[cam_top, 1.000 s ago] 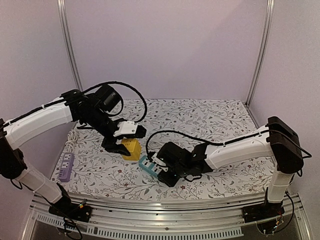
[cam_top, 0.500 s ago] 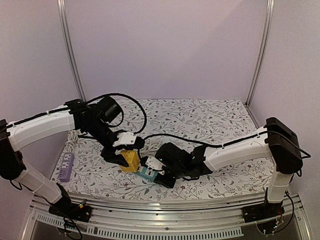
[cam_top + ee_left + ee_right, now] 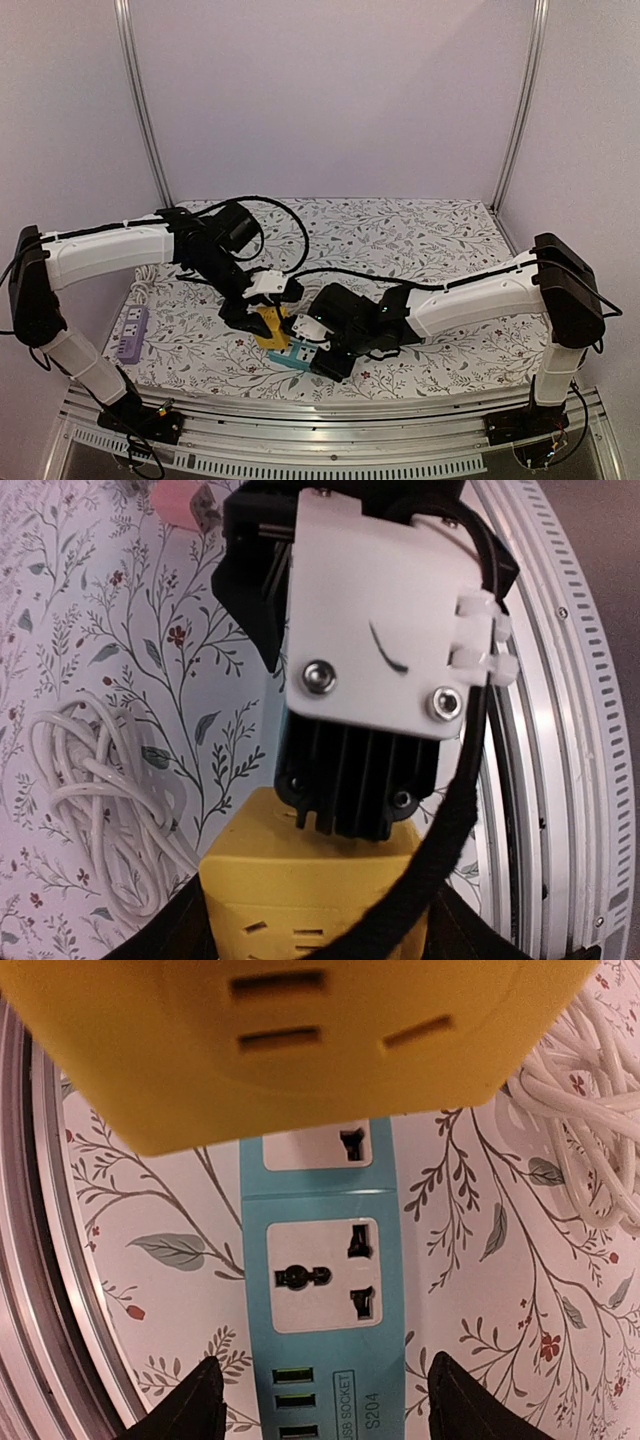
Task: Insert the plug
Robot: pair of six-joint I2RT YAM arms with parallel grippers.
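My left gripper (image 3: 262, 320) is shut on a yellow cube-shaped plug adapter (image 3: 268, 325) and holds it just over the far end of a teal power strip (image 3: 288, 356). In the left wrist view the yellow adapter (image 3: 300, 890) sits between my dark fingers, with the right gripper's white and black body (image 3: 385, 620) right behind it. My right gripper (image 3: 312, 346) is open, its fingers (image 3: 190, 1400) standing either side of the teal strip (image 3: 325, 1260) with gaps. The yellow adapter (image 3: 300, 1040) hangs above the strip's far socket; whether its prongs are in is hidden.
A coiled white cable (image 3: 590, 1130) lies beside the strip and also shows in the left wrist view (image 3: 100, 780). A purple power strip (image 3: 131, 333) lies at the left table edge. The metal front rail (image 3: 330, 405) runs close to the strip.
My left arm has carried the yellow adapter forward and right, down over the teal strip. My right gripper has shifted slightly left along the strip.
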